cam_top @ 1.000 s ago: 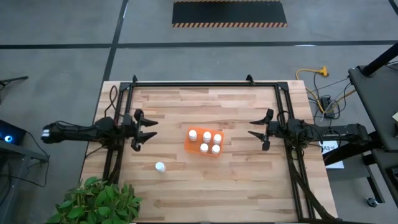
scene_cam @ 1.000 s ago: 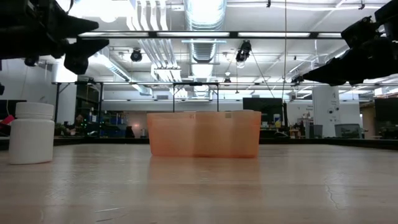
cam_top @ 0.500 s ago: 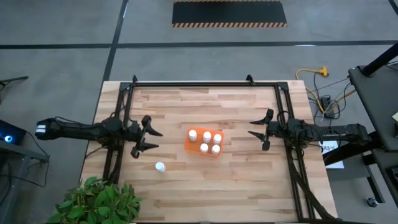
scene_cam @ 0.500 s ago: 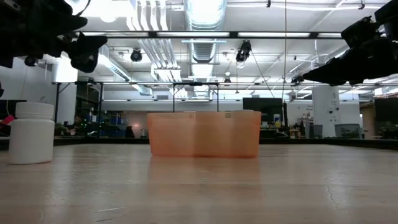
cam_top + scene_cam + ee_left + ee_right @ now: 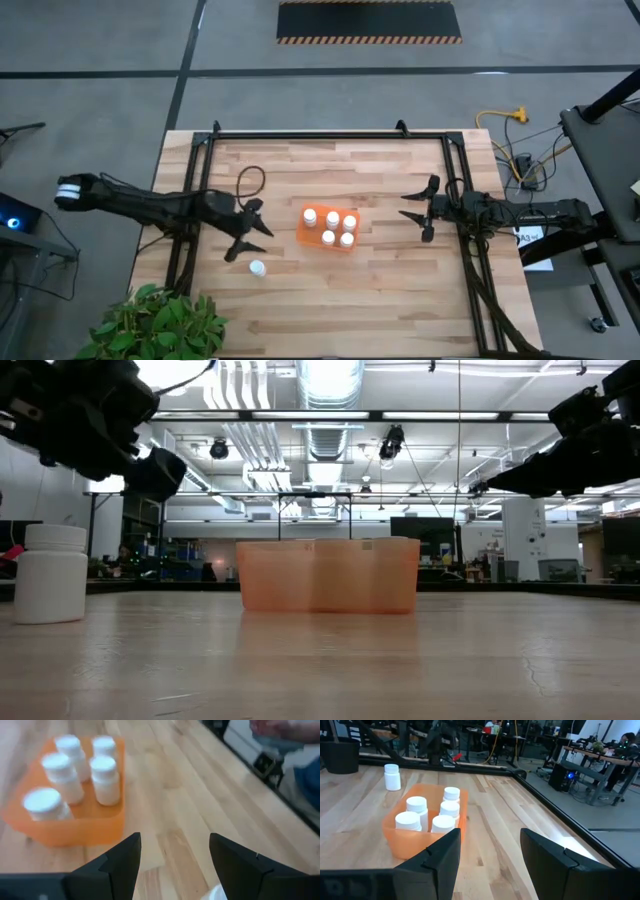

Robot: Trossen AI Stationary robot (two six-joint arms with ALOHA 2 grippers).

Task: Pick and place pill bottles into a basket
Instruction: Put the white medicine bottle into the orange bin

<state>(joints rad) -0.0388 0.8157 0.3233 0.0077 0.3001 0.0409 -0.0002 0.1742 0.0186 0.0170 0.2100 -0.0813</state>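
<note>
Left gripper (image 5: 247, 232) advanced; loose bottle (image 5: 257, 268) just beside.

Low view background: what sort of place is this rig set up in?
Likely an industrial lab or workshop: exposed ceiling ducts and hanging lights overhead, workbenches with equipment behind the wooden table, and a hazard-striped floor mat on bare concrete.

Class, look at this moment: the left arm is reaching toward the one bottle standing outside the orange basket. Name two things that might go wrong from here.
1. The left gripper, open, hovers close beside the loose bottle; a finger might clip the upright bottle and topple it.
2. The basket already holds five bottles; lowering another might bump them.
The right gripper waits right of the basket.
</note>
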